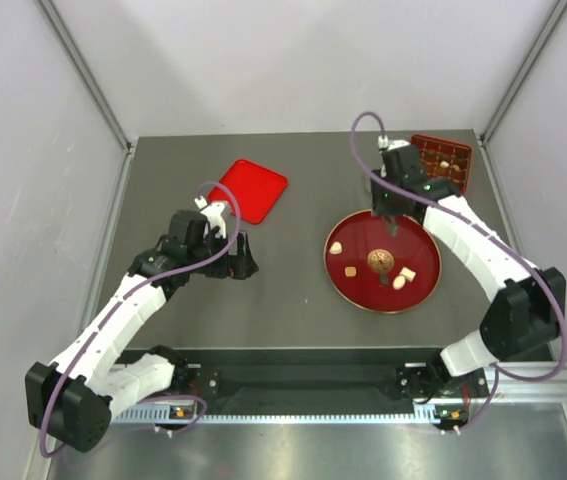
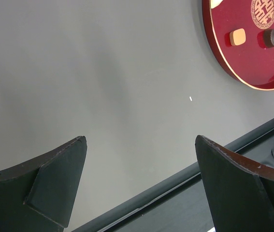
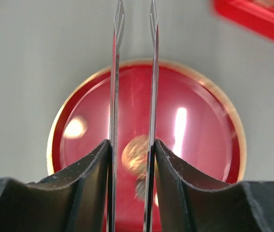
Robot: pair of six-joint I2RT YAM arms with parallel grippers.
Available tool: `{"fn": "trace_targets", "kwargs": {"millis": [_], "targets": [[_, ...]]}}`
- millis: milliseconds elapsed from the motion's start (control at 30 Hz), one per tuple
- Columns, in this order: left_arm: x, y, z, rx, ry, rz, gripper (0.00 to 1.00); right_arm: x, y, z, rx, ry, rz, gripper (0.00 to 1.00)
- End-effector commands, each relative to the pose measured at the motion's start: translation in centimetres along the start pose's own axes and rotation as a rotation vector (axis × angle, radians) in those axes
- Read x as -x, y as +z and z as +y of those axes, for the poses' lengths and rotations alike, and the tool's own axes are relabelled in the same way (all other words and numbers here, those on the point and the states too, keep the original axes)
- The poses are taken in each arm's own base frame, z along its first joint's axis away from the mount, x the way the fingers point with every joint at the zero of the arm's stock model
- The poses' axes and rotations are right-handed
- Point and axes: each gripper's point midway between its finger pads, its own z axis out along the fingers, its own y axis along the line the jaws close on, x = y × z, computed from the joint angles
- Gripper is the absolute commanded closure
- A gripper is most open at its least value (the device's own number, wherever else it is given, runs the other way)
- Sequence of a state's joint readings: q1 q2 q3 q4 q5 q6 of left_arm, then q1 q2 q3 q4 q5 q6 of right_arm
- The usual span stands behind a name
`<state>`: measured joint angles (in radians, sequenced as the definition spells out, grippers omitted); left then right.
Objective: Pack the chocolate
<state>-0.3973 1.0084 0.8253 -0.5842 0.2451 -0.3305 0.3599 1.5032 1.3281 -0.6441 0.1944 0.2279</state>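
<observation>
Right wrist: right gripper (image 3: 132,145) clenching tongs (image 3: 152,72), hovering over plate (image 3: 199,125) for picking chocolate (image 1: 335,247); left gripper (image 2: 140,140) waiting released, empty, beside plate

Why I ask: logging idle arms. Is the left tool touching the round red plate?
Apart. The top external view shows grey table between the left tool and the red plate.

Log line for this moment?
right gripper shut on thin grey metal tongs over round red plate | left gripper open, empty | bite-size chocolate pieces: several on plate, some in red compartmented box
</observation>
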Motion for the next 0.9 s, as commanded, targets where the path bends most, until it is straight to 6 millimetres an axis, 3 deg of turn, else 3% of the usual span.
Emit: {"fn": "trace_targets", "kwargs": {"millis": [0, 200, 500, 667, 867], "targets": [[0.6, -0.2, -0.3, -0.012, 0.013, -0.030, 0.01, -2.0, -2.4, 2.5, 0.067, -0.058, -0.013, 0.60], [0.5, -0.1, -0.1, -0.002, 0.012, -0.031, 0.01, -6.8, -4.7, 5.0, 0.118, -0.109, 0.035, 0.59], [0.4, 0.1, 0.1, 0.006, 0.006, -0.021, 0.01, -12.8, -7.0, 5.6, 0.209, -0.079, 0.129, 0.57], [0.3, 0.2, 0.2, 0.011, 0.003, -0.018, 0.01, -14.1, -8.6, 5.4, 0.226, -0.054, 0.128, 0.55], [0.3, 0.2, 0.1, 0.010, 0.001, -0.016, 0.01, -15.9, -9.0, 5.8, 0.239, -0.066, 0.164, 0.53]]}}
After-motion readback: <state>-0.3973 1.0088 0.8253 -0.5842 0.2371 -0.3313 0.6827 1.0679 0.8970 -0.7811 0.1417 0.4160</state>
